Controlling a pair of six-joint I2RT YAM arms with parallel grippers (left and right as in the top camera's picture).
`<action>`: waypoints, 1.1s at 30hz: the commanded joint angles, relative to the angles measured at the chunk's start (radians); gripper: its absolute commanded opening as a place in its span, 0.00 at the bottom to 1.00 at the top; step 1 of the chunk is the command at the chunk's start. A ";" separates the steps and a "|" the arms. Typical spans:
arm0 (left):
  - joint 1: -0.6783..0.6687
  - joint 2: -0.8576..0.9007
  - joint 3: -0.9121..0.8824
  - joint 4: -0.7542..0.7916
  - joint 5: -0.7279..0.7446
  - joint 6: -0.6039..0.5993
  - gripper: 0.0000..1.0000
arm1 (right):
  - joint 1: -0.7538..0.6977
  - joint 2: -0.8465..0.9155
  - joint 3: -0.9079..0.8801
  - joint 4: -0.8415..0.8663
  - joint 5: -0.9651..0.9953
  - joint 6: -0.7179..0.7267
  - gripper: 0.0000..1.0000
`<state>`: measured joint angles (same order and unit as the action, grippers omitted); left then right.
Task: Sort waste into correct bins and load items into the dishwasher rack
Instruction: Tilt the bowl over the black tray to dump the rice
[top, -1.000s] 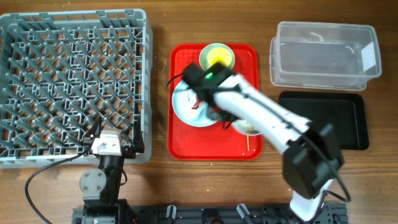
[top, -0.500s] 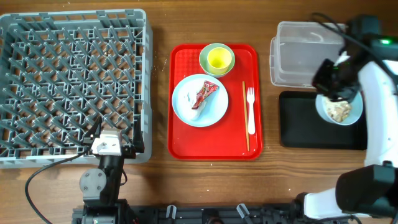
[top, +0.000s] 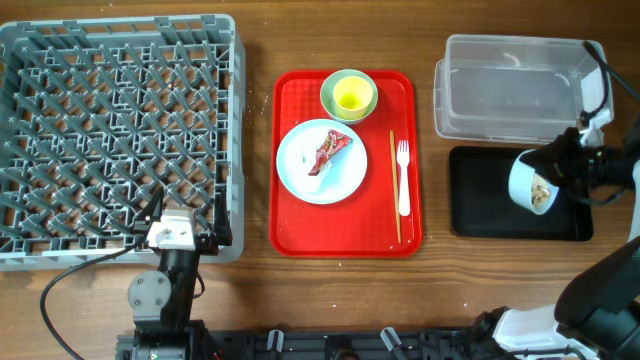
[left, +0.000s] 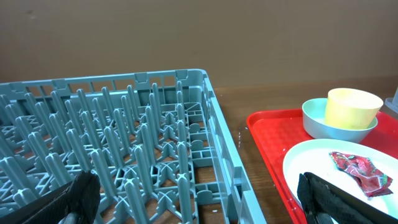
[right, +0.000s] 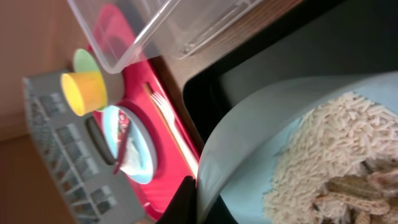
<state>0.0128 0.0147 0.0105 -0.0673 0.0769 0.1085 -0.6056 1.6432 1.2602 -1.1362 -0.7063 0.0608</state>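
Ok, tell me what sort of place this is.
Likely a mock dish-return station on a wooden table: a grey dishwasher rack, a red tray carrying a used plate, and a bowl of rice tipped over a black tray.

overhead: top-down | left wrist: low over rack (left: 124, 143) | right wrist: tilted | shared: red tray (top: 300, 235)

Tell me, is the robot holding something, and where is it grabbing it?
The right gripper pinches the small white bowl by its rim, tilted above the black tray.
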 joint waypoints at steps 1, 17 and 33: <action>-0.005 -0.005 -0.005 -0.004 0.012 0.015 1.00 | -0.046 0.005 -0.061 0.066 -0.247 -0.061 0.04; -0.005 -0.005 -0.005 -0.004 0.012 0.015 1.00 | -0.077 0.221 -0.093 0.081 -0.475 -0.068 0.04; -0.005 -0.005 -0.005 -0.004 0.012 0.015 1.00 | -0.262 0.226 -0.093 -0.103 -0.696 -0.130 0.04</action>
<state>0.0128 0.0147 0.0105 -0.0673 0.0769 0.1085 -0.8600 1.8542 1.1702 -1.1873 -1.3392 -0.0280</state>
